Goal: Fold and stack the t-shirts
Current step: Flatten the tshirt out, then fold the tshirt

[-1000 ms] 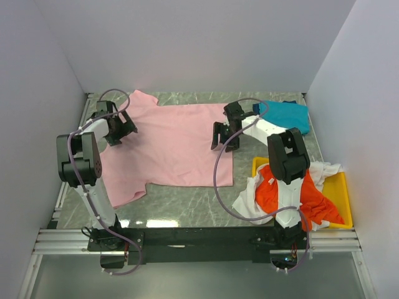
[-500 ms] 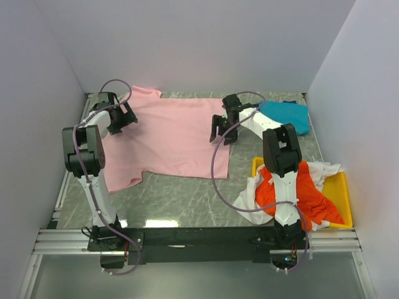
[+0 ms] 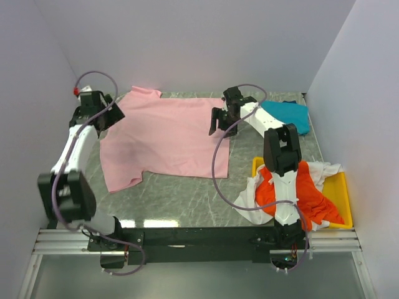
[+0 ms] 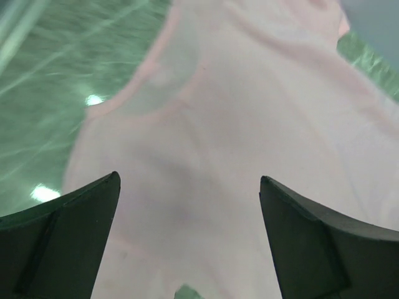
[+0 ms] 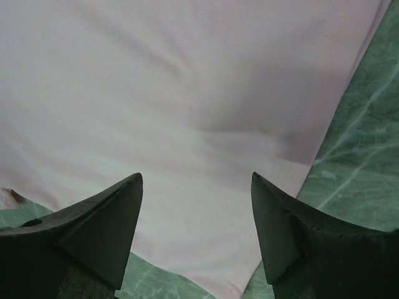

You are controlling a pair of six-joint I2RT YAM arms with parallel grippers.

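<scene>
One pink t-shirt (image 3: 168,137) lies spread flat toward the table's (image 3: 181,205) far edge. Left wrist: the left gripper (image 4: 187,187) gapes above its shoulder seam. Right wrist: the right gripper (image 5: 196,180) gapes over the middle of the hem. Folding looks about to begin; each must pinch cloth.

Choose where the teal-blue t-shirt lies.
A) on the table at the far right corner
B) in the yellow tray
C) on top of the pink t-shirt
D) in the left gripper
A: the teal-blue t-shirt lies on the table in the far right corner, beyond the yellow tray and apart from it.
</scene>
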